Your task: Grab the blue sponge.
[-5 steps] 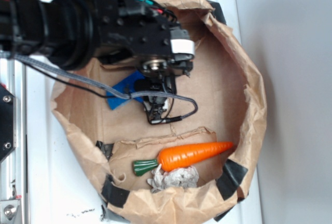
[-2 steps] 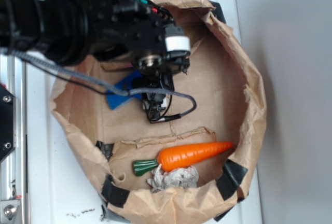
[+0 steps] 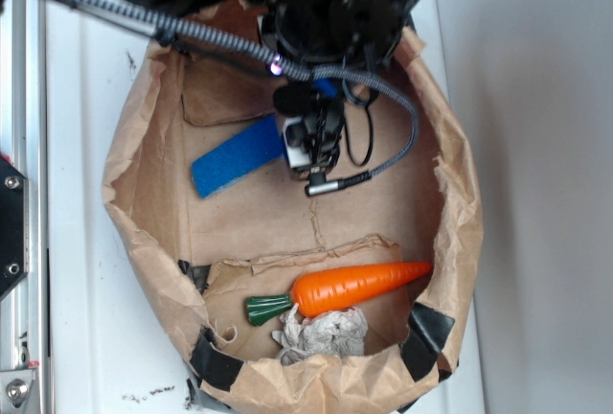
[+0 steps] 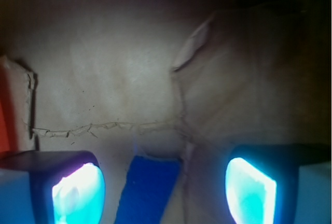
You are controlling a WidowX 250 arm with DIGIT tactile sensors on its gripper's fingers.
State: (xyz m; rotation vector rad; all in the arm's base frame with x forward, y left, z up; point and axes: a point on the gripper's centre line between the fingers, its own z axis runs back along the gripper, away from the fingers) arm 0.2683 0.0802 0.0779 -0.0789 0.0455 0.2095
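- Wrist view shows the gripper (image 4: 165, 190) spread wide, one glowing pad (image 4: 78, 193) low at the left and the other low at the right, with one end of the blue sponge (image 4: 148, 190) lying between them on the brown paper floor (image 4: 119, 68); neither pad touches it.
- Step in hand, as I judge it: lining up over the sponge, with the grasp itself not yet made.
- Next move likely calls for coming down until the pads flank the thin strip, then closing across its narrow width; being so flat, it may slip under the pads unless they reach the paper.
- Exterior view gives what the wrist view cannot: the whole sponge (image 3: 238, 157) lying slantwise inside the paper bag (image 3: 460, 203), its right end under the gripper (image 3: 316, 141), and well apart from the toy carrot (image 3: 354, 287) and crumpled grey wad (image 3: 321, 331) nearer the bag's lower rim.
- Exterior view hides the opening of the jaws behind the arm and cable (image 3: 402, 141); only the wrist view settles that.
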